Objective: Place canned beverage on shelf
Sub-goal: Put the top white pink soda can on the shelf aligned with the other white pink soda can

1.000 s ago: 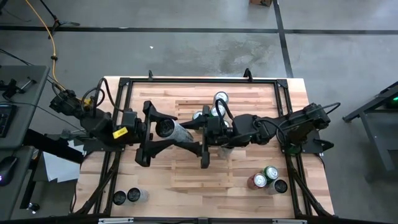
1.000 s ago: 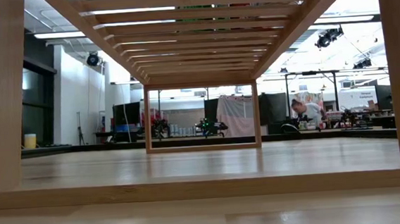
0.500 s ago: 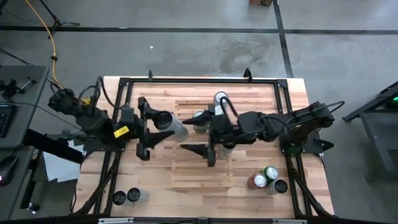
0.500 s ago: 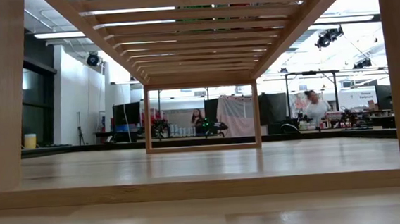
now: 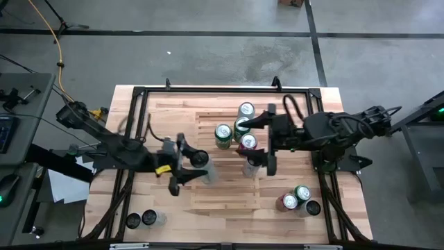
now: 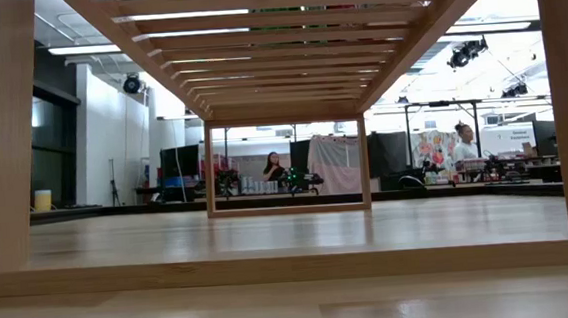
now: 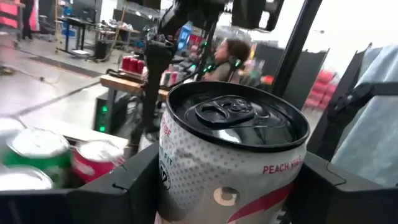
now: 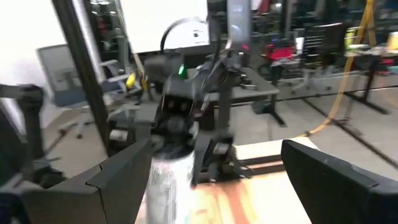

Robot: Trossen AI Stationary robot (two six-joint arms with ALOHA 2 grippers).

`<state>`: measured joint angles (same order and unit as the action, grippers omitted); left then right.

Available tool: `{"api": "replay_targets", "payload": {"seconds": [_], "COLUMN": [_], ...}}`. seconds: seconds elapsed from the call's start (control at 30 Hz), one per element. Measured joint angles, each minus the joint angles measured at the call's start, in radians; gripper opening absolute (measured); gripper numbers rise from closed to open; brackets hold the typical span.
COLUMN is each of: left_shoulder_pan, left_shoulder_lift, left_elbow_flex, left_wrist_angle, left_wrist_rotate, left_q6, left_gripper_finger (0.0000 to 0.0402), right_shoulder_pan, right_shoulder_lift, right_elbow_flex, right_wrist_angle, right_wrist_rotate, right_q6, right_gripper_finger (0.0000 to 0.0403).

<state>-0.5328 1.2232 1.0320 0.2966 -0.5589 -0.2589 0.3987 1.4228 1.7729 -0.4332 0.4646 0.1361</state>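
Note:
A white can (image 7: pixel 230 155) with a dotted pattern and peach lettering stands top up between the fingers of my left gripper (image 5: pixel 189 164), which is shut on it over the left part of the slatted shelf (image 5: pixel 229 187). The right wrist view shows the same can (image 8: pixel 169 180) held by the other arm. My right gripper (image 5: pixel 261 146) hangs open over the shelf's right part, pointing at the left gripper, with nothing between its fingers. Several cans (image 5: pixel 241 126) stand on the shelf's far part, below and beside it. The low view looks under the shelf (image 6: pixel 276 39) and shows no gripper. My left gripper pinches the can's side wall (image 7: pixel 180 186) between its two fingers, a little below the rim. The fingers lie level and come from the table's left. The can is lifted clear, its top (image 7: pixel 236 118) up.
Three cans (image 5: pixel 298 199) stand on the tabletop near the right front corner, and two more (image 5: pixel 141 220) near the left front corner. A black frame (image 5: pixel 208 90) runs around the table. People move in the room behind.
My left gripper has sunk and gone toward the table's near edge with the white can, which had lain tipped between the two grippers and now stands top up. My right gripper has drawn back toward the table's right edge, away from the can.

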Motion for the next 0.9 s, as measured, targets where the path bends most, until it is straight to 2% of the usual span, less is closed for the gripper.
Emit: {"api": "replay_targets", "payload": {"seconds": [0.1, 0.2, 0.27, 0.43, 0.53, 0.7, 0.9], "left_shoulder_pan": [0.024, 0.052, 0.072, 0.127, 0.143, 0.162, 0.180], "left_shoulder_lift": [0.042, 0.096, 0.130, 0.214, 0.252, 0.290, 0.302], "left_elbow_flex": [-0.098, -0.121, -0.109, -0.064, -0.039, -0.012, -0.008], "left_wrist_angle": [0.191, 0.280, 0.278, 0.277, 0.276, 0.264, 0.196], "left_wrist_rotate": [-0.001, -0.003, 0.000, 0.102, 0.123, 0.166, 0.209], "left_q6": [-0.042, -0.042, -0.037, -0.037, -0.017, 0.052, 0.053], "left_gripper_finger": [0.0243, 0.0244, 0.0244, 0.0244, 0.0245, 0.0245, 0.0245], "right_shoulder_pan": [0.021, 0.034, 0.036, 0.036, 0.036, 0.036, 0.036], "right_shoulder_lift": [-0.020, -0.030, -0.032, -0.032, -0.032, -0.032, -0.032], "right_elbow_flex": [0.000, 0.000, 0.000, 0.000, 0.000, 0.000, 0.000], "right_wrist_angle": [-0.018, -0.030, -0.033, -0.035, -0.038, -0.038, -0.041], "right_wrist_rotate": [0.055, 0.090, 0.106, 0.111, 0.111, 0.111, 0.111], "right_q6": [-0.005, -0.005, -0.005, -0.005, -0.005, -0.005, -0.003], "right_gripper_finger": [0.0342, 0.0342, 0.0342, 0.0342, 0.0342, 0.0342, 0.0342]}}
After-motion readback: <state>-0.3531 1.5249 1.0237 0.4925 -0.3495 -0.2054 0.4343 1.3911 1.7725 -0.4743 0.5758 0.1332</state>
